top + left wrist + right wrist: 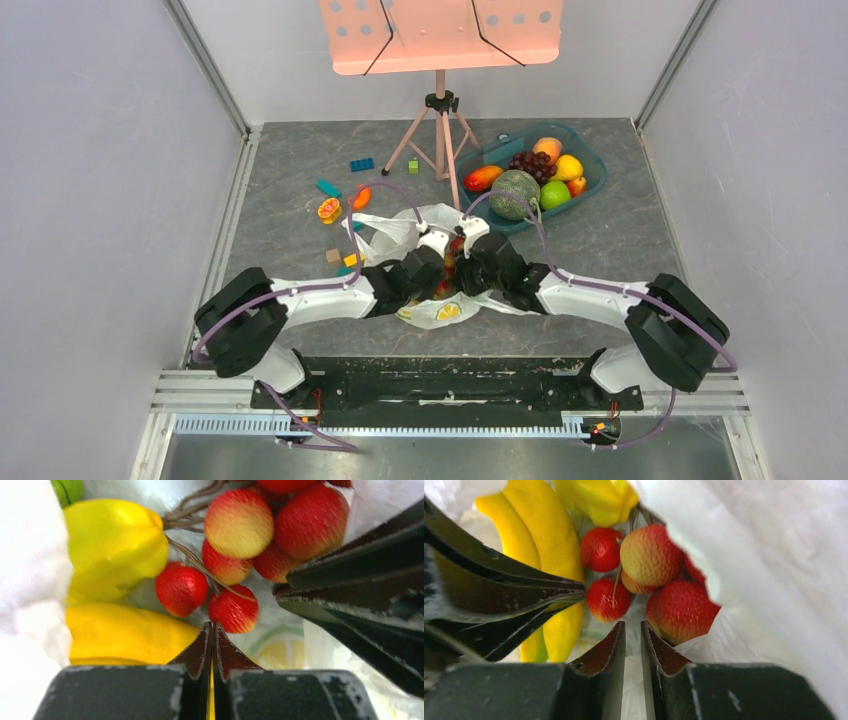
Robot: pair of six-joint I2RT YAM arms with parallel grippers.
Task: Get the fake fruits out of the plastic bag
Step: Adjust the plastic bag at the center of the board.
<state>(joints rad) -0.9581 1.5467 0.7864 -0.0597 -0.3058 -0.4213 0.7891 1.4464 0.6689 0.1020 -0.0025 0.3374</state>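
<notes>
Since both grippers reach inside the thin translucent white plastic bag [385, 232], the glossy red-pink ball cluster [649, 575] lies at twelve o'clock of the barely parted right gripper [633, 626]. The left gripper [212, 626] is pressed together, with the glossy yellow banana bunch [115, 550] at its ten o'clock.

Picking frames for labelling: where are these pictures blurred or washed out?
Left wrist view: the left claw and the banana bunch are out of focus, the red-pink balls are sharper, and the plastic bag is blown out to white. Right wrist view: the right claw is blurred and the bag wall is featureless glare. Top external view: even light, sharp, no hard shadows.
</notes>
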